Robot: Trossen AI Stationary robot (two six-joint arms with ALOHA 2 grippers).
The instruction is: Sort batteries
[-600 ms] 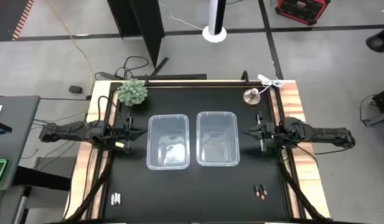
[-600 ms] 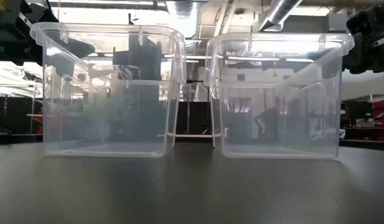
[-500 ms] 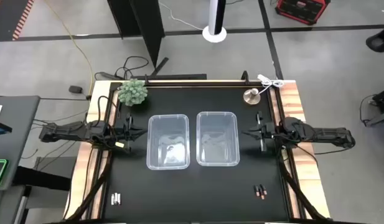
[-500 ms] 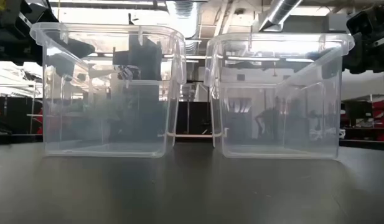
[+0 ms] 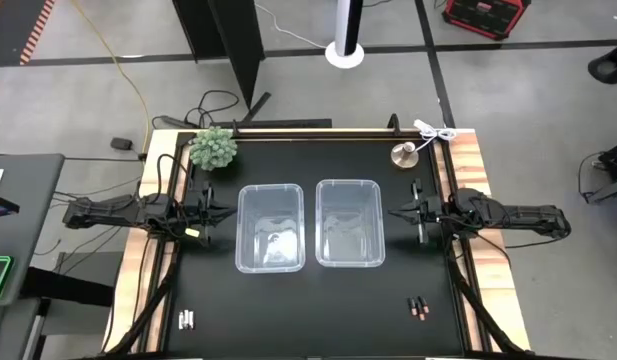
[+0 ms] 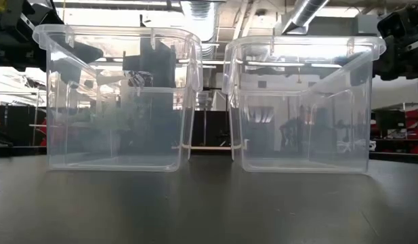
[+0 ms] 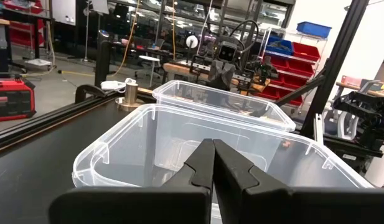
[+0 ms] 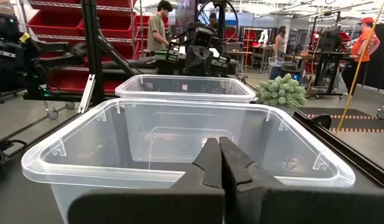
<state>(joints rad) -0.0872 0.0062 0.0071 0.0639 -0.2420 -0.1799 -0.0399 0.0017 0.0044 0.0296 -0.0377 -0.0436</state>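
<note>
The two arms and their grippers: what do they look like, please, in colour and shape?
Both arms are dark, slim and jointed. The left gripper and the right gripper each have two matte black fingers tapering to narrow tips. Dark cables trail along the table's wooden edges.

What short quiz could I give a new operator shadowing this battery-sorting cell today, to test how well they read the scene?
1. True or false: both bins, the left bin and the right bin, already hold batteries.
2. Multiple choice: the dark batteries lie (A) near the table's front right, (B) beside the plant, (C) in the left bin.
3. Fill in: the left claw and the right claw are both ____.

Key: 1 false, the bins look empty. 2 A; the silvery batteries lie front left. 3 shut, each outside its nearer bin.
</note>
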